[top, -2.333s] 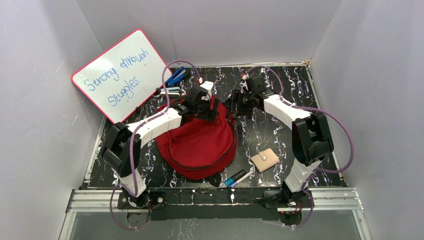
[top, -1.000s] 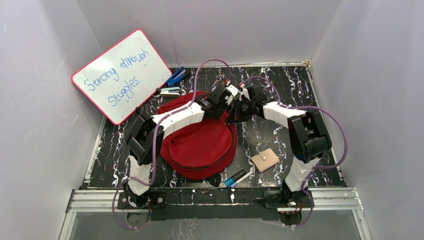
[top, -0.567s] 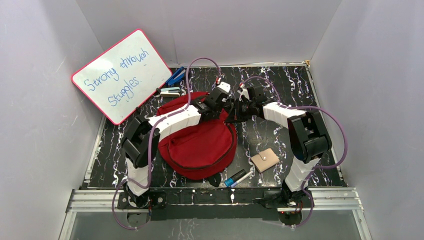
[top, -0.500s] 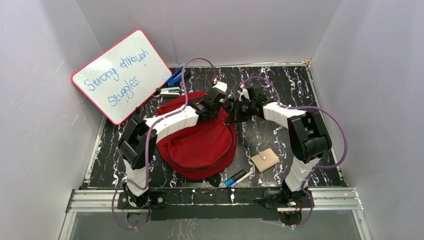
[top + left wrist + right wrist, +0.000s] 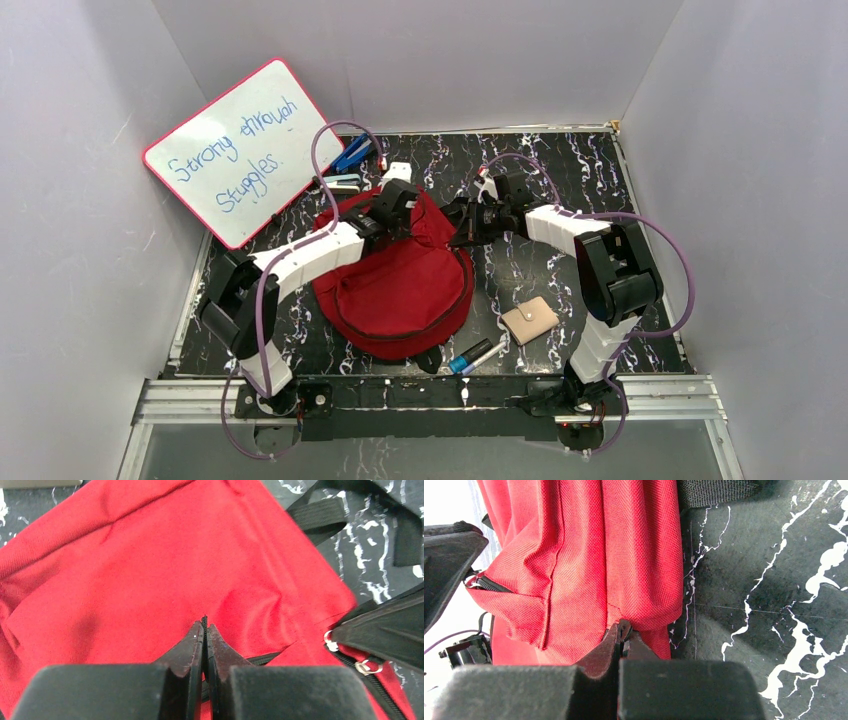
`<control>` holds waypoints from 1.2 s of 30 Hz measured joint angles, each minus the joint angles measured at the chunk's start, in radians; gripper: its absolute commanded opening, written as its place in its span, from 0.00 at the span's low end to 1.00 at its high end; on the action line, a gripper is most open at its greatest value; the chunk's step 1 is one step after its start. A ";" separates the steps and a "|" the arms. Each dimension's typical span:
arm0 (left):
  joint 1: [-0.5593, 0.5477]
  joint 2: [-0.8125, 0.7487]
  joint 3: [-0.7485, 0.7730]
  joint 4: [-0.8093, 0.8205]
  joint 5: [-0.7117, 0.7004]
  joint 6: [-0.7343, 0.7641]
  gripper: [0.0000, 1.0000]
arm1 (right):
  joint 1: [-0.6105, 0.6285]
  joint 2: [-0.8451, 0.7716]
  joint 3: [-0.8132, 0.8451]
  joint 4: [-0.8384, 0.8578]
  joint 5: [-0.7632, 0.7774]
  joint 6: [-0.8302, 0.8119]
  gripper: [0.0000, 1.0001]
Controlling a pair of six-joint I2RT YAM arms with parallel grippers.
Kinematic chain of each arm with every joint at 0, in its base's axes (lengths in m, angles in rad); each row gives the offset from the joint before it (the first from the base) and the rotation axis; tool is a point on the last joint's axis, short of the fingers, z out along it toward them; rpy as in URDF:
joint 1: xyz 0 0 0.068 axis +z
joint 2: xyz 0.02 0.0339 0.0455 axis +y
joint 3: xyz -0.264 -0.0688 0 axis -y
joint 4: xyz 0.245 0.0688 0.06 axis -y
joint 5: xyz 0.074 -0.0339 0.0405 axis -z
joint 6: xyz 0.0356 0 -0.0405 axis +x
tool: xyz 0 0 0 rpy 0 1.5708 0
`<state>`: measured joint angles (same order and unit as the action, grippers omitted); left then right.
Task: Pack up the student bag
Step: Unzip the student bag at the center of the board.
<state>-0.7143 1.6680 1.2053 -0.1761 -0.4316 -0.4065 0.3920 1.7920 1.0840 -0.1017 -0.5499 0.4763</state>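
**Entry: bag-packing, opening stage**

- Bag (image 5: 400, 290): one, red, lying at centre of the table (image 5: 560, 180); its upper edge is raised between the two arms.
- Right gripper (image 5: 623, 630): jaws closed, pinching a folded corner of the bag just beside the zipper (image 5: 382, 695) end and holding it up.
- Left gripper (image 5: 204, 627): jaws pressed together over the bag's red panel. Whether something thin is caught between them cannot be told.
- Step in hand, as judged: getting the bag open. One arm anchors the edge while the other works the top. Nothing looks packed yet.
- Next move calls for: a firm hold on the zipper pull, drawn along the seam against the right gripper's anchor until the mouth gapes enough to take items.
- Wallet (image 5: 529, 320): one, beige, lower right of the bag, apart from it.
- Pen-like items (image 5: 472, 355): lower centre, just beside the bag's bottom edge; one or two, unclear.
- Small tools (image 5: 347, 168): two, upper left, between bag and whiteboard (image 5: 240, 150).
- Whiteboard: one, propped upper left.
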 measured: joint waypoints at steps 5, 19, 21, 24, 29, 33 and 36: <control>0.017 -0.054 -0.087 -0.010 -0.023 -0.022 0.00 | 0.000 0.000 0.000 -0.004 0.005 -0.001 0.00; 0.037 -0.339 -0.289 -0.129 -0.121 -0.095 0.00 | 0.001 0.000 0.001 -0.031 0.014 -0.009 0.00; 0.046 -0.366 -0.310 -0.151 -0.136 -0.104 0.00 | 0.001 0.000 0.001 -0.034 0.018 -0.010 0.00; 0.066 -0.405 -0.341 -0.190 -0.154 -0.120 0.00 | 0.001 0.000 0.003 -0.041 0.028 -0.012 0.00; 0.103 -0.457 -0.367 -0.261 -0.163 -0.182 0.00 | 0.001 -0.002 0.006 -0.054 0.053 -0.011 0.00; 0.150 -0.483 -0.385 -0.317 -0.157 -0.262 0.00 | 0.001 -0.013 0.006 -0.058 0.069 -0.007 0.00; 0.172 -0.485 -0.394 -0.341 -0.149 -0.311 0.00 | 0.001 -0.023 0.006 -0.059 0.079 -0.001 0.00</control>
<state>-0.5426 1.1828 0.8108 -0.5171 -0.5808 -0.7174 0.3931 1.7687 1.0901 -0.1608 -0.4713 0.4751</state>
